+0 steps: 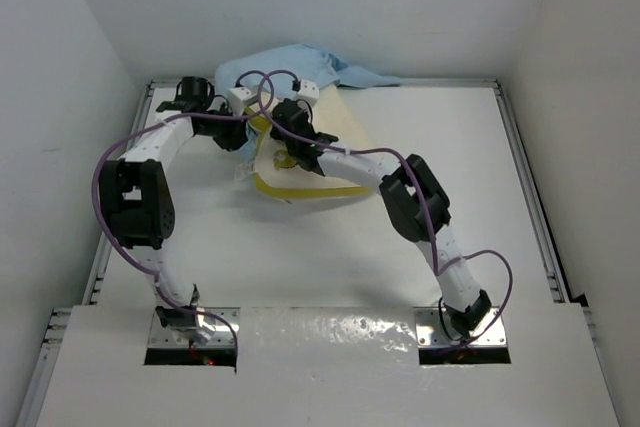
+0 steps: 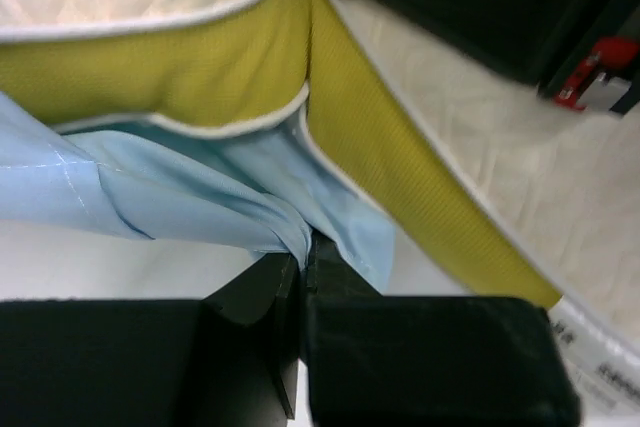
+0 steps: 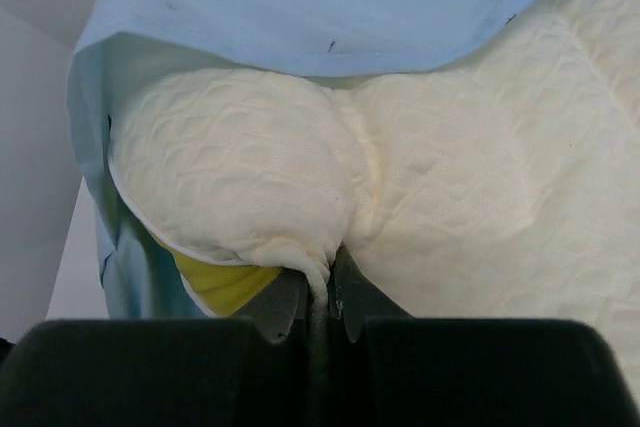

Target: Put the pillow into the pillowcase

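With my left gripper [image 2: 303, 247] clamped on the pillowcase [image 2: 180, 187] edge and my right gripper [image 3: 325, 282] pinching the pillow [image 3: 450, 167], only the pillow's far end seems covered, at the back of the worktop [image 1: 450, 177], so most of it is left to slide in.

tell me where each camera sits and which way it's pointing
Top external: fixed above and behind the bases, looking down at the table, pillow and pillowcase; both whole arms show.
Left wrist: on the left arm, looking along the left gripper, shut on the blue pillowcase edge beside the pillow's yellow band; only its fingers show.
Right wrist: on the right arm, looking along the right gripper, pinching the pillow's cream cover; only its fingers show.
Shared: both wrist views show the pillow against the blue pillowcase.
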Robot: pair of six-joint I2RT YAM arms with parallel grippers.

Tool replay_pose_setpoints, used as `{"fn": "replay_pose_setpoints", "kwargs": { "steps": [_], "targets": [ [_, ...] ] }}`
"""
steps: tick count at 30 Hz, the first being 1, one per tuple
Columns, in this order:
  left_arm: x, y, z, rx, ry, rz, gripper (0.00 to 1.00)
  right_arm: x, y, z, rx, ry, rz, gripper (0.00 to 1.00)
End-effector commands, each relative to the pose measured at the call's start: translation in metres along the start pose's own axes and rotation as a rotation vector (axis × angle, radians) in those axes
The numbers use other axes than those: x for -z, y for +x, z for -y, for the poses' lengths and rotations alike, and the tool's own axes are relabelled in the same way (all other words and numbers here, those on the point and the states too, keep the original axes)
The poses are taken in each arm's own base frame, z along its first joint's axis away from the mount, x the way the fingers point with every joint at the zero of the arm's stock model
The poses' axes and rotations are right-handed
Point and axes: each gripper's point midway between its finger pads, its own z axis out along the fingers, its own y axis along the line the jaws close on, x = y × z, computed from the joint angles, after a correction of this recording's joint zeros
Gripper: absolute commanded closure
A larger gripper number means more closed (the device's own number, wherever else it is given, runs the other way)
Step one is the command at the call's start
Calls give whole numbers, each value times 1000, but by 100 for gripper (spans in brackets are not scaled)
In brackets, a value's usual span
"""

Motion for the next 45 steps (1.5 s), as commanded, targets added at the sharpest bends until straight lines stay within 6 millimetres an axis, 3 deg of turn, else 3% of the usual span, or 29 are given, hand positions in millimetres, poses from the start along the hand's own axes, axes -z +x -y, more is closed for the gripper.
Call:
{"fn": "replay_pose_setpoints", "kwargs": {
  "steps": [1, 3, 5, 7, 9, 10, 14, 16, 17, 18, 20, 21, 22, 25, 27, 28, 29, 30, 31, 33, 34, 35, 36, 37, 38, 40, 42, 43, 45],
  "targets": [
    [15, 12, 43, 34, 174, -42, 100, 26, -123, -23, -175, -42, 325, 100],
    [14, 23, 41, 23, 170, -78, 100, 34, -137, -25, -161, -48, 354, 100],
    [19, 28, 55, -23, 236, -91, 100, 30, -139, -37, -165, -84, 356, 100],
    [30, 24, 84, -29, 367, -64, 100, 12, -134, -55, -164, -97, 351, 100],
    [42, 7, 100, -142, 449, 15, 100, -6, -118, -57, -157, -78, 328, 100],
    [51, 8, 113, -144, 497, 12, 100, -25, -103, -56, -160, -64, 329, 100],
    [67, 4, 130, -149, 495, 46, 100, -60, -54, -13, -147, 55, 295, 100],
    [67, 13, 131, -112, 497, 24, 100, -62, -22, -1, -101, 42, 214, 100],
    [65, 25, 135, -63, 511, 0, 100, -54, -31, -11, -133, -4, 221, 85],
    [64, 32, 136, -45, 516, -11, 100, -51, -4, -7, -102, -64, 139, 68],
    [67, 51, 133, 20, 503, -44, 83, -28, -28, -36, -33, -216, 136, 40],
    [69, 61, 127, 35, 476, -80, 72, -17, -14, -38, 21, -269, 69, 11],
    [73, 66, 121, 47, 450, -96, 58, -5, -16, -42, 56, -304, 45, 1],
    [96, 74, 84, 80, 310, -109, 41, 45, -36, -42, 125, -384, 28, 1],
    [111, 64, 54, 54, 196, -136, 34, 79, -49, -38, 203, -435, 33, 1],
    [111, 57, 43, 40, 167, -138, 33, 90, -44, -37, 240, -459, -7, 1],
    [118, 33, 28, 44, 88, -120, 33, 98, -46, -36, 289, -480, -24, 1],
    [114, 12, 5, 9, -2, -81, 34, 108, -61, -36, 310, -496, -30, 1],
    [112, -11, -8, 54, -80, -52, 43, 116, -50, -29, 361, -520, -121, 10],
    [87, -48, -28, -41, -252, -66, 53, 118, -78, -17, 351, -527, -149, 67],
    [68, -64, -31, -61, -276, -65, 53, 117, -79, -2, 311, -482, -194, 92],
    [48, -79, -23, -101, -306, -79, 53, 115, -88, 10, 298, -463, -191, 84],
    [22, -87, -32, -108, -330, -73, 48, 106, -101, 36, 289, -415, -183, 67],
    [7, -113, -23, -138, -343, -37, 45, 102, -105, 51, 302, -385, -185, 38],
    [-2, -118, -34, -140, -410, -53, 43, 91, -120, 76, 290, -325, -165, 32],
    [-39, -140, -44, -147, -474, -22, 40, 72, -121, 103, 251, -280, -179, 17],
    [-63, -153, -69, -136, -578, 14, 38, 54, -134, 126, 223, -251, -160, 15],
    [-70, -157, -75, -111, -612, 34, 37, 37, -122, 145, 222, -223, -185, 11],
    [-82, -169, -85, -102, -648, 97, 35, 19, -120, 149, 225, -231, -192, 10]
  ]
}}
